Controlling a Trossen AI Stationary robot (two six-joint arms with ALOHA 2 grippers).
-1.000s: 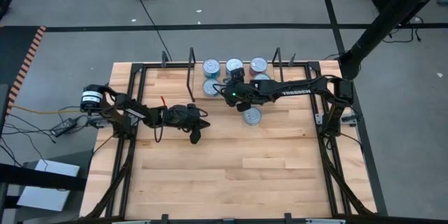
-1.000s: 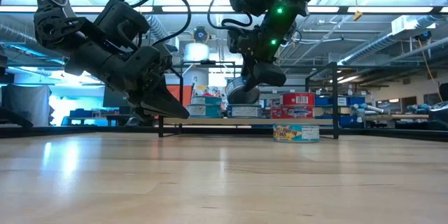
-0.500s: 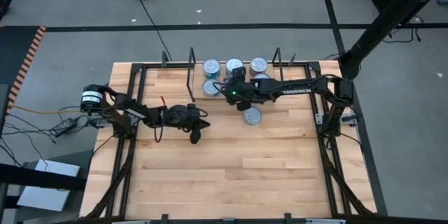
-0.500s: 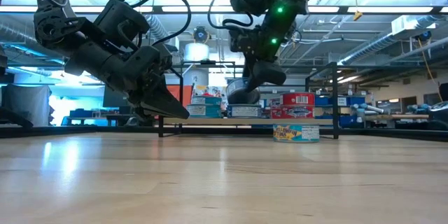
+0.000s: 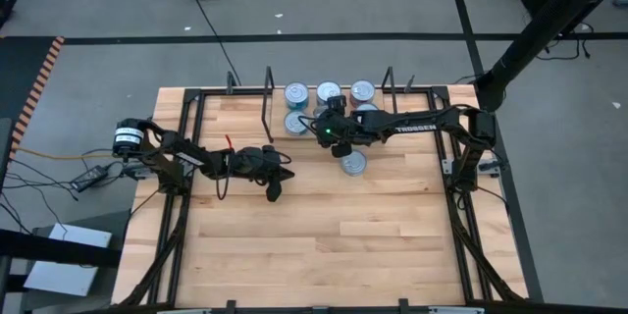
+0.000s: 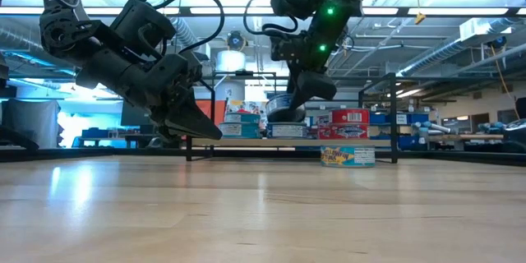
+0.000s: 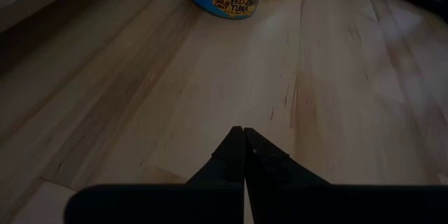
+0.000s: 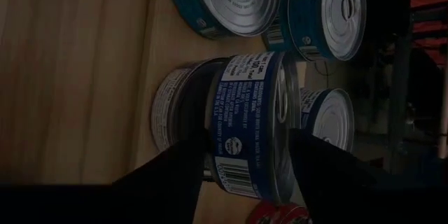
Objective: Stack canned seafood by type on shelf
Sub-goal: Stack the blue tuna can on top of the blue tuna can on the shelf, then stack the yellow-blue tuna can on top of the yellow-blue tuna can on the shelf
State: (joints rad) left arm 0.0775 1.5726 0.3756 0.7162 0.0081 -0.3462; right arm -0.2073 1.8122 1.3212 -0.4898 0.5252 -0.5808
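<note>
Several tins of canned seafood (image 5: 328,91) stand on the shelf (image 5: 280,108) at the table's far edge, between two black wire uprights. My right gripper (image 5: 329,120) hovers over them, open, with a blue-labelled tin (image 8: 245,112) between its fingers. That tin lies slightly tilted over another tin (image 6: 288,130) on the shelf. A loose blue tuna tin (image 5: 353,162) rests flat on the table just in front of the shelf. My left gripper (image 5: 275,191) waits shut at the table's middle left, above the wood. My right gripper stands open about the blue-labelled tin, coming from above at a slant. One finger (image 8: 315,161) stands clear of the tin's lid (image 8: 283,105). The other finger (image 8: 185,161) overlaps the tin's bottom edge; I cannot tell whether it touches.
Teal tins (image 8: 224,0) and a red tin (image 8: 280,213) crowd close around the right gripper. Red and teal tins (image 6: 349,117) show stacked on the shelf in the low view. Bare wood lies across the table's near half (image 5: 324,245).
My right gripper has rolled a little at the wrist while staying over the shelf's tins. The blue-labelled tin between its fingers stays about where it was.
</note>
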